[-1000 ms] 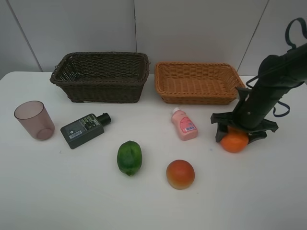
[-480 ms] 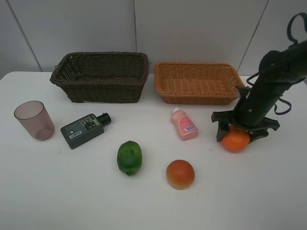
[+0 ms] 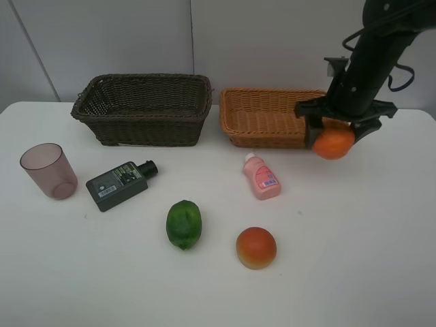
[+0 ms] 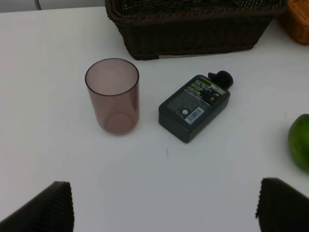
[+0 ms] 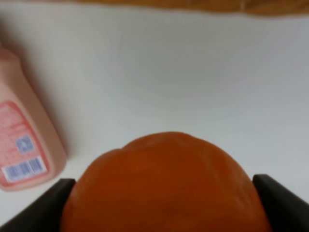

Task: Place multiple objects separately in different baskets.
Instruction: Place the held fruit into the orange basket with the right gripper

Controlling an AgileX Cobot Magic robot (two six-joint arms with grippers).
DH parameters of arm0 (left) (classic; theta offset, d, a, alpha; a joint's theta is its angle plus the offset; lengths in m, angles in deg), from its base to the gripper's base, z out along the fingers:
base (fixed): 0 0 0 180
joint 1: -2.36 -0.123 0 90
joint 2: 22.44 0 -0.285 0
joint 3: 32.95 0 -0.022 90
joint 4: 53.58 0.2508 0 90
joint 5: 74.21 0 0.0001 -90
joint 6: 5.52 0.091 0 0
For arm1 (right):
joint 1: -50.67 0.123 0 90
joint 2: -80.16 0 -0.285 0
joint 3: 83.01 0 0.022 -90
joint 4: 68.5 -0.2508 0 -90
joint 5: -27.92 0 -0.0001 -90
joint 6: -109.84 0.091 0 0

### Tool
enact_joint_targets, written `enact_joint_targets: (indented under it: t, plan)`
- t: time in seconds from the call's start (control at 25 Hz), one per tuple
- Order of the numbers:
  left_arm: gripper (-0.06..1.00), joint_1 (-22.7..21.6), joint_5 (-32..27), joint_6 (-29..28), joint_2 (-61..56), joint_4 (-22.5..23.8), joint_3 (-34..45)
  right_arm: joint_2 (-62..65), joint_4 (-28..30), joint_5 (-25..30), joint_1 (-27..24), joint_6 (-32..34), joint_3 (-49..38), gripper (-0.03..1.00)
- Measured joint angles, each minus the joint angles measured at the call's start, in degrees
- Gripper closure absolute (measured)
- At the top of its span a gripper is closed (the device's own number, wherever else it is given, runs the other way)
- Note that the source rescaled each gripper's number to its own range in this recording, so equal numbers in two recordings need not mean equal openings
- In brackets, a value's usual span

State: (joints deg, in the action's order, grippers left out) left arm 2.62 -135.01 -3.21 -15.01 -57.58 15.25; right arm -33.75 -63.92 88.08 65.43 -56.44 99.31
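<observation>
Since a second ago the right arm has lifted the tangerine (image 3: pixel 333 144) off the table (image 3: pixel 354 272) and carried it up toward the back. It now hangs in the air at the near right corner of the light tan basket (image 3: pixel 262 141), not inside it. The right gripper (image 3: pixel 334 133) is about halfway closed, with a finger on either side of the fruit, so it's got a proper hold. In the wrist view the tangerine fills the gap between the fingers (image 5: pixel 46 205).

Nothing else has budged. The pink bottle (image 3: pixel 261 177) lies on the table just in front of the tan basket, with the red-orange fruit (image 3: pixel 256 247) and green lime (image 3: pixel 184 223) nearer to me. The mauve cup (image 3: pixel 48 170) stands upright beside the flat dark-green bottle (image 3: pixel 117 184), both in front of the dark-brown basket (image 3: pixel 146 127).

The left gripper (image 4: pixel 164 212) is spread wide with nothing in it, above bare table near the cup.
</observation>
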Motion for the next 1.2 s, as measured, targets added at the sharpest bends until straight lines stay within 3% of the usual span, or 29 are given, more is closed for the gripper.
enact_joint_targets:
  t: [0.2, 0.44, 0.76, 1.04, 1.12, 1.2]
  plan:
    - [-0.04, 0.0, 0.0, 0.0, 0.0, 0.0, 0.0, -3.7, 2.0, 0.1, 2.0, 0.0, 10.2, 0.47]
    - [-0.04, 0.0, 0.0, 0.0, 0.0, 0.0, 0.0, -12.5, 3.4, -4.2, 3.2, 0.2, 20.0, 0.47]
    - [-0.04, 0.0, 0.0, 0.0, 0.0, 0.0, 0.0, -19.6, 4.7, -16.2, 3.2, 1.6, 21.6, 0.47]
    - [-0.04, 0.0, 0.0, 0.0, 0.0, 0.0, 0.0, -22.9, 5.8, -22.6, 3.2, 3.2, 21.6, 0.47]
    - [-0.04, 0.0, 0.0, 0.0, 0.0, 0.0, 0.0, -22.9, 6.3, -23.6, 3.2, 3.3, 21.6, 0.39]
    - [-0.04, 0.0, 0.0, 0.0, 0.0, 0.0, 0.0, -22.9, 6.6, -24.5, 3.2, 3.4, 21.6, 0.14]
